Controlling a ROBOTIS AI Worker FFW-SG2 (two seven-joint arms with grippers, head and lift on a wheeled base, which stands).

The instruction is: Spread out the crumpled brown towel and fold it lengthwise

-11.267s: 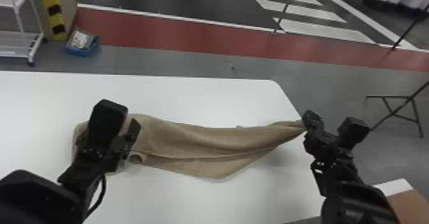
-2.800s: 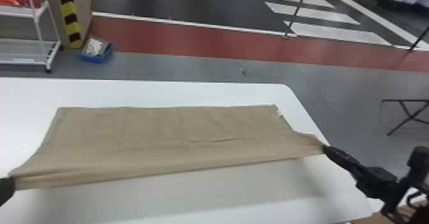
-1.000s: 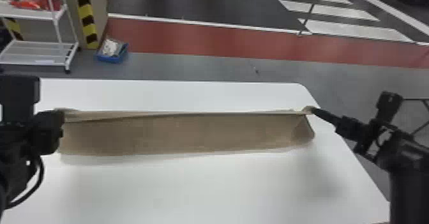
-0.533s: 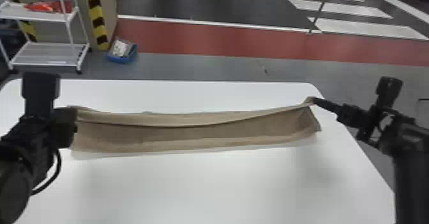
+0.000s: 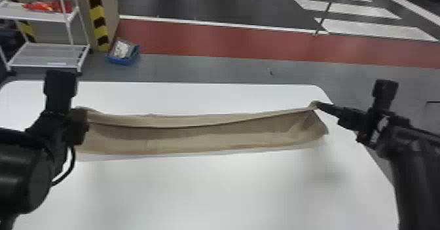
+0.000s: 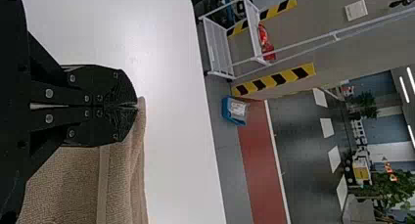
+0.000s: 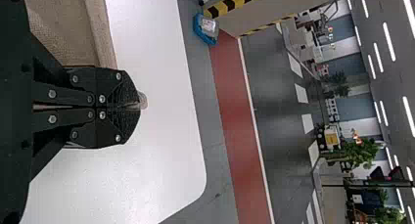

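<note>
Across the desk (image 5: 212, 193), the brown towel (image 5: 203, 142) lies spread into a long strip, its near edge low. The lengthwise fold looks well along; the sagging far edge probably needs laying down, releasing and smoothing. The head view gives the strip's whole length; the wrist views show left fingers (image 6: 121, 89) and right fingers (image 7: 122, 91) closed on its far corners.

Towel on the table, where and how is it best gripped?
Probably by the far corners, pinched from beyond each end, where the left tool and right tool hold the towel. The upper layer is a long, limp, sagging strip, so a grip at both ends should keep it straighter.
</note>
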